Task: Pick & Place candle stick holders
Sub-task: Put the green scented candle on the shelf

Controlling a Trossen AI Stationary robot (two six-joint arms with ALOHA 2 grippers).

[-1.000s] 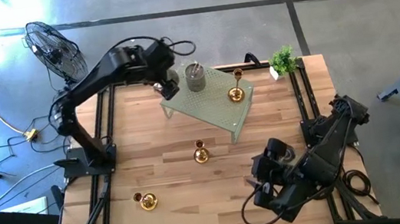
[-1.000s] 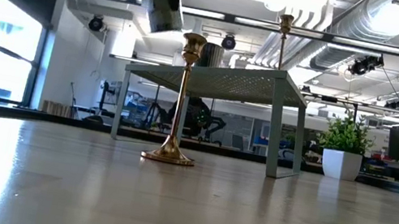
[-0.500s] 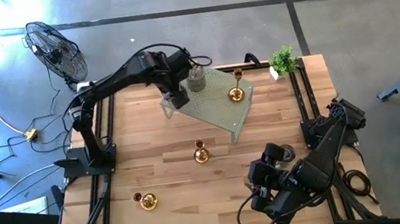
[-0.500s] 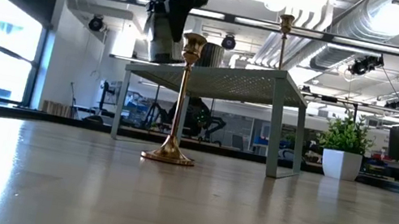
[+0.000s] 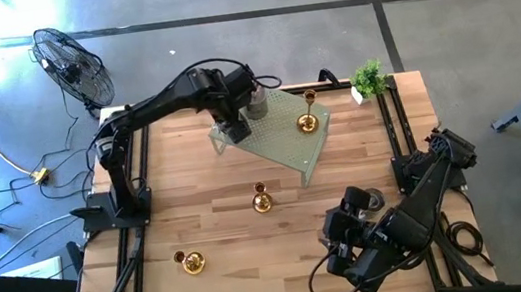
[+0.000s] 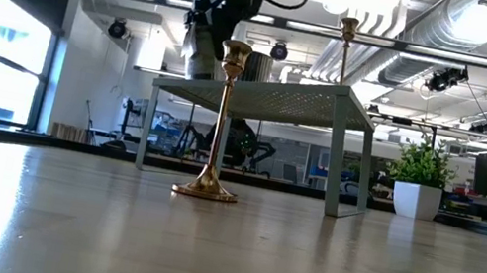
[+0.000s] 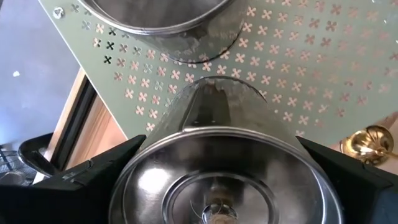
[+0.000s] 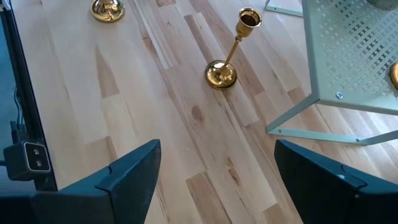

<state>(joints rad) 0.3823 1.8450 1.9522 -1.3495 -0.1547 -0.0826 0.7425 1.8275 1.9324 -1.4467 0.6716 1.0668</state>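
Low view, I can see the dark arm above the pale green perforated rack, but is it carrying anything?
Observer: The left end effector is opening around a squat grey-silver metal cup, right over the pale green perforated rack, beside a second grey-silver cup already standing there.
Operator: I count one gold holder on the table. Are there more?
Observer: One more. A short shiny gold candle holder stands on the wooden table near its front left corner, apart from the tall gold candlestick that you see. The right end effector waits open at the front right.
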